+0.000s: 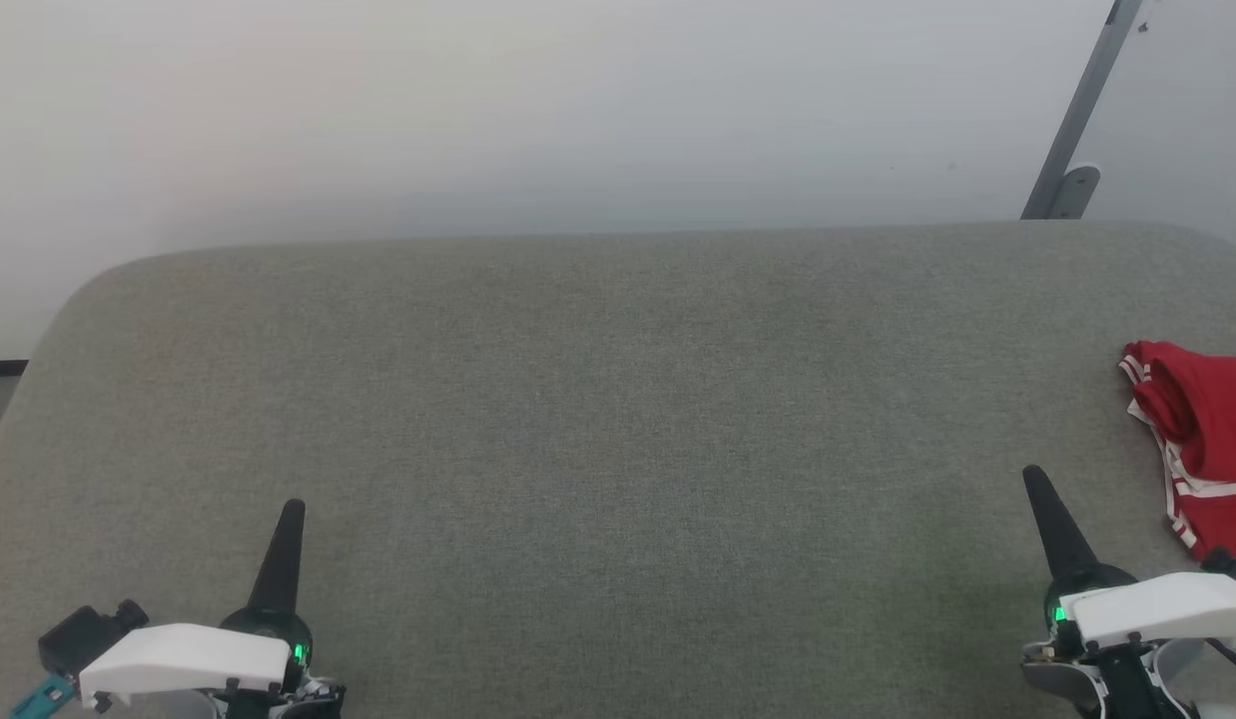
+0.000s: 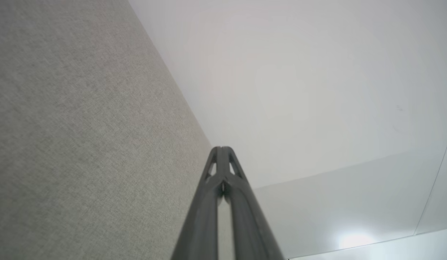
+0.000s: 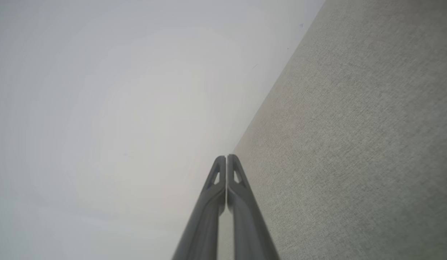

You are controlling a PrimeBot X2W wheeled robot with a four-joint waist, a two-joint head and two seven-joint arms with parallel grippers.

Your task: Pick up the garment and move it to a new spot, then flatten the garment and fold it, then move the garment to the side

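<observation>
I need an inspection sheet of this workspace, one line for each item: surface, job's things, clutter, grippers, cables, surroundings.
Surface: grey fabric-covered table with rounded far corners.
Job's things: red shirt, folded up at the table's right side, striped trim showing, partly cut off by the picture edge, not held.
Clutter: nothing seen.
Grippers: left gripper and right gripper low at the near edge, jaws shut, both empty.
Cables: thin dark cable beside the right wrist.
Surroundings: pale wall; grey metal bar slanting at the upper right.
</observation>
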